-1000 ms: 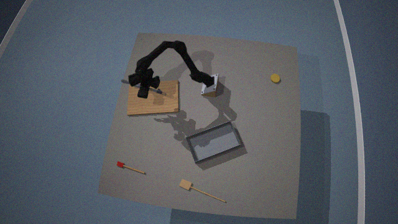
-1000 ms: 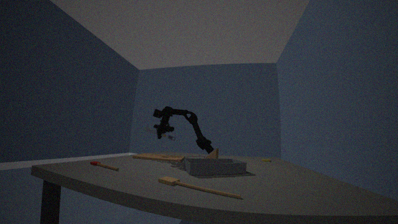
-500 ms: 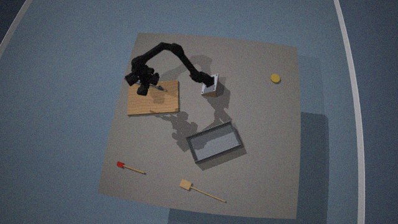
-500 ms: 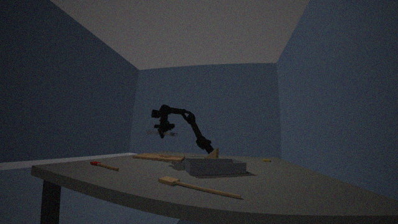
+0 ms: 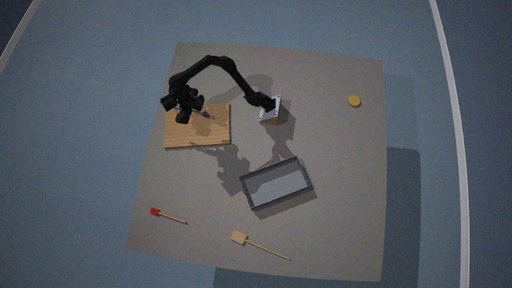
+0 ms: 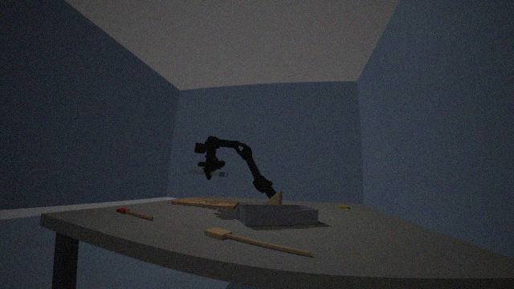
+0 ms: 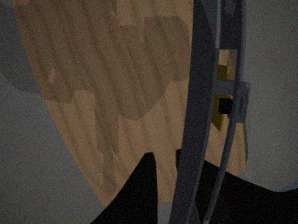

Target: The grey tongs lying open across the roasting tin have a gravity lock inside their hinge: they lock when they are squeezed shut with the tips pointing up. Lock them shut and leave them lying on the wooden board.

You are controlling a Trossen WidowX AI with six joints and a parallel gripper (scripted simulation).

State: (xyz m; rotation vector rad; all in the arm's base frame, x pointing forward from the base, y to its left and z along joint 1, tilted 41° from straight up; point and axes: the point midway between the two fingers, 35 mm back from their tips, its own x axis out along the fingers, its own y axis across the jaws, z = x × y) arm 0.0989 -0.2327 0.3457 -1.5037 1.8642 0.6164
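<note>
The grey tongs [image 5: 206, 114] [image 6: 222, 174] [image 7: 197, 100] are held roughly level, well above the wooden board [image 5: 173, 138] [image 6: 225, 205] [image 7: 145, 140]. My gripper [image 5: 185, 107] [image 6: 208, 177] [image 7: 164, 158] points down and is shut on them. In the wrist view the two tong arms run close together, with a crosspiece, a small black block and a yellow part by them. Whether the lock is engaged cannot be told. The tong ends run beyond the wrist view. The roasting tin [image 5: 282, 198] [image 6: 277, 217] stands apart from the board with nothing visible inside.
A red-headed tool [image 5: 154, 211] [image 6: 123, 210] and a wooden spatula [image 5: 238, 238] [image 6: 218, 233] lie on the table towards the front. A yellow disc [image 5: 354, 100] [image 6: 344, 207] lies at the far right. The arm's base mount [image 5: 269, 116] stands between the board and the disc.
</note>
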